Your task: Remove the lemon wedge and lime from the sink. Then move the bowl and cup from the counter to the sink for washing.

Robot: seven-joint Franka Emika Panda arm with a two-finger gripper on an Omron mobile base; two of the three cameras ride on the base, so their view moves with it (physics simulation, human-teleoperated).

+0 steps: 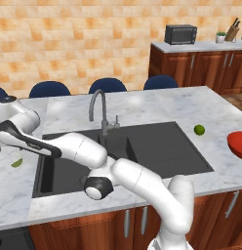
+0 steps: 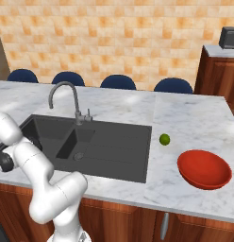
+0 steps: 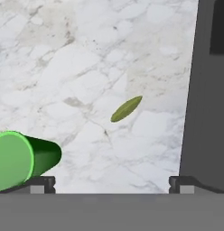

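In the hand view my gripper (image 3: 111, 184) is open above the marble counter (image 3: 77, 58), with nothing between its fingertips. The lemon wedge (image 3: 126, 108), a thin green sliver, lies flat on the marble just ahead of the gripper, left of the sink's dark rim (image 3: 206, 99). It also lies on the counter (image 1: 142, 105) left of the sink (image 1: 157, 146), as the lemon wedge (image 1: 16, 162) in the left base view. The green cup (image 3: 21, 158) stands close by my left fingertip (image 3: 41, 182). The lime (image 1: 199, 129) (image 2: 164, 139) rests on the counter right of the sink (image 2: 114, 151). The red bowl (image 2: 204, 168) (image 1: 238, 144) sits further right.
A curved grey faucet (image 1: 98, 110) (image 2: 67, 101) rises behind the sink. Blue chair backs (image 1: 107, 85) line the far side of the island. A far counter holds a microwave (image 1: 180, 34). My own arm stretches across the sink's front edge toward the left.
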